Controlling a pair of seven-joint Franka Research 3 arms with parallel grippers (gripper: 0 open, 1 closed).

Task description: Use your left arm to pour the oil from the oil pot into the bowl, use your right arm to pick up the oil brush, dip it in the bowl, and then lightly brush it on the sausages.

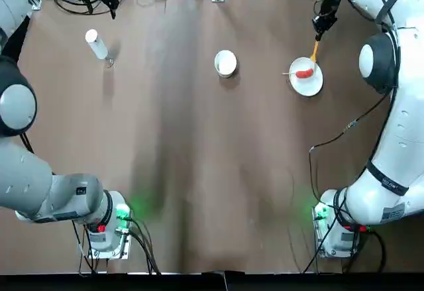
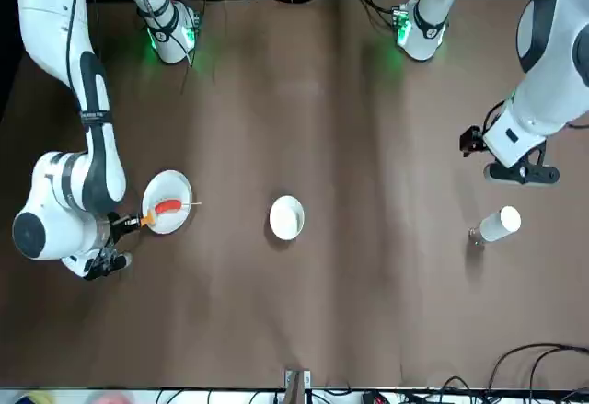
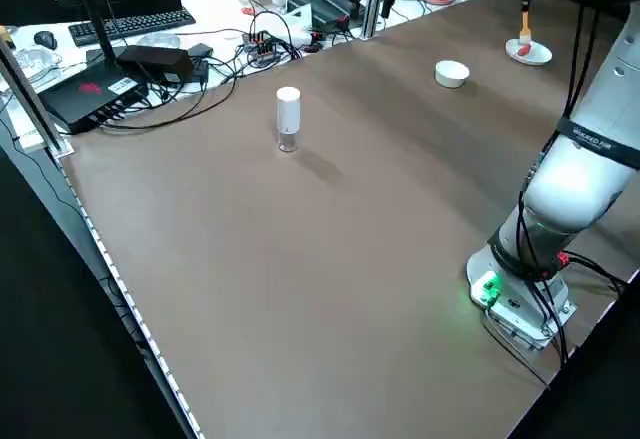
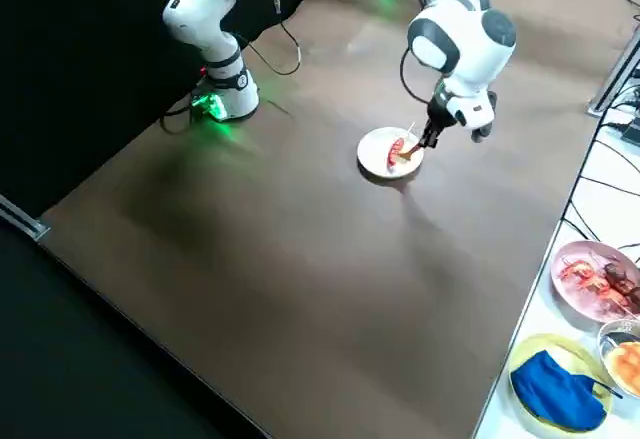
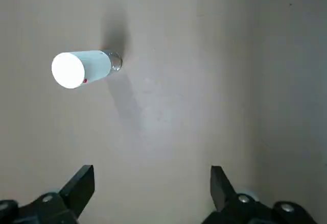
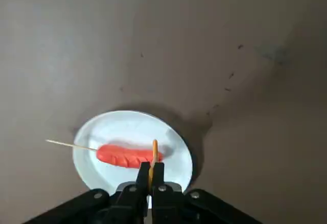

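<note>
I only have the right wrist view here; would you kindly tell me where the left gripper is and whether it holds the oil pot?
Observer: It holds nothing; the left gripper is open, over the table on the robot's left side. The oil pot stands upright on the table.

Operator: Thank you; and where would I find the bowl?

Observer: The bowl sits between the oil pot and the plate, nearer the plate.

Operator: Is anything set out beyond the table's edge on my arm's side?

Observer: Yes, a blue cloth lies in a yellowish bowl there.
</note>
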